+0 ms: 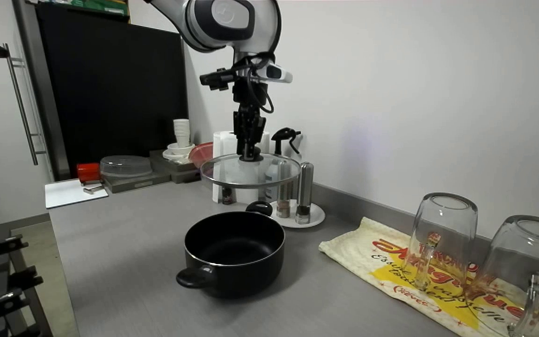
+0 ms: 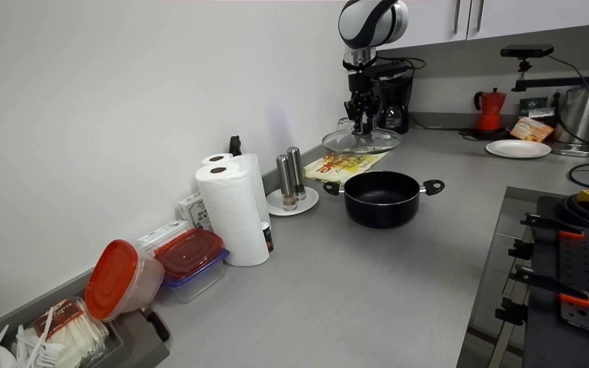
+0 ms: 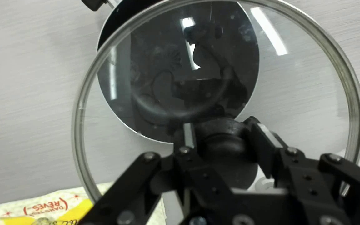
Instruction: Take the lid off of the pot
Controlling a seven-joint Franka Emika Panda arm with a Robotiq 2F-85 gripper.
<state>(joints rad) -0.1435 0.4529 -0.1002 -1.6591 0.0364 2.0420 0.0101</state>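
We held the glass lid (image 1: 251, 175) clear of the cooking pot (image 1: 246, 277), the Robotiq gripper (image 3: 226, 134) clamped on the lid's knob (image 3: 223, 153).

Lid (image 1: 251, 173) off, in the air, roughly level, see-through glass with black knob; pot (image 1: 236, 274) upright on the gray counter (image 1: 124, 243), black, two side handles, open on top

The lid (image 1: 251, 172) is smooth, glossy glass with a metallic rim (image 3: 357, 109). The pot (image 1: 246, 278) has a low sheen, its edge (image 1: 234, 265) metal, its handles (image 1: 195, 277) plastic-looking. The desk (image 1: 134, 262) looks matt and finely streaked, the towel (image 1: 358, 245) printed cloth, the mugs (image 1: 445, 224) clear glass, the mills (image 1: 305, 185) polished metal, the rolls (image 2: 233, 220) paper, the tubs (image 2: 143, 281) plastic, the fingers (image 3: 267, 153) matt.
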